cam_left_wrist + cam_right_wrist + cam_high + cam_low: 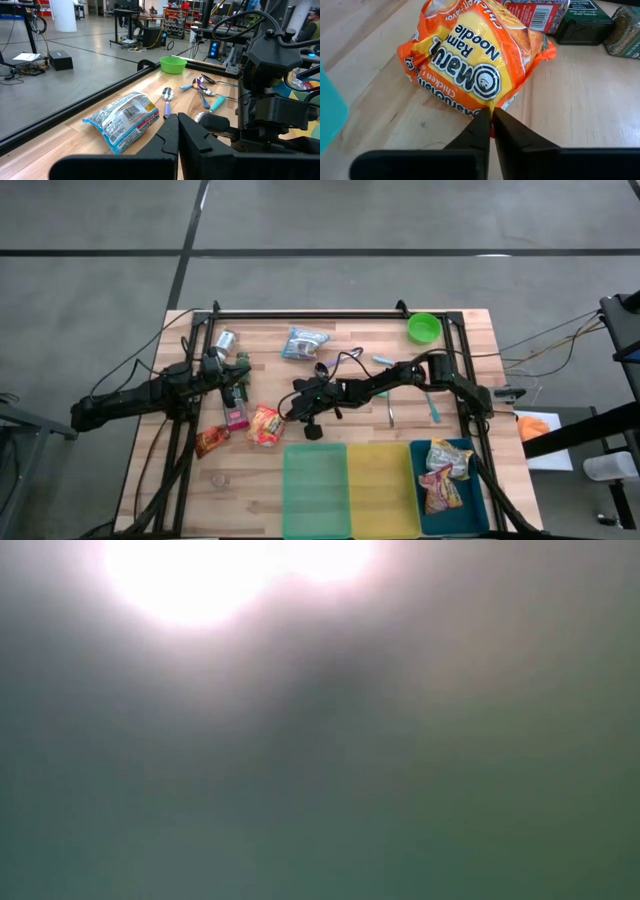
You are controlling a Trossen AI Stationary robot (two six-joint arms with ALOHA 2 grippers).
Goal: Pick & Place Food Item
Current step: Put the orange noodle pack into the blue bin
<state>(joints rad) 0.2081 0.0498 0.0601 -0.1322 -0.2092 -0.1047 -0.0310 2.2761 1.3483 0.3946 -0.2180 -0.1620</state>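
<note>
- Far left on your table (330,340), the left tool (238,383) is shut, holding nothing, parked over the dark boxes (238,392) near the can (224,340).
- Just below it lie a red pack (237,417) and a small snack bag (211,441).
- Next along, the orange ramen pack (475,55) lies flat on the wood, just left of the green bin (316,488).
- Your right tool (491,117) is clamped shut on the ramen's near edge; the wrist view shows the fingers (480,132) pinching the wrapper seam.
- Up behind the middle, a blue-and-white bag (304,342) rests on the table, a spoon (167,100) beside it.
- The right arm stretches in from the right across more spoons (432,402).
- Along the front edge: green bin, yellow bin (380,488), then blue bin (428,515) with snack packs (443,475) inside.
- A green bowl (424,328) sits at the far right corner.
- Your low view shows only glare and blur.
</note>
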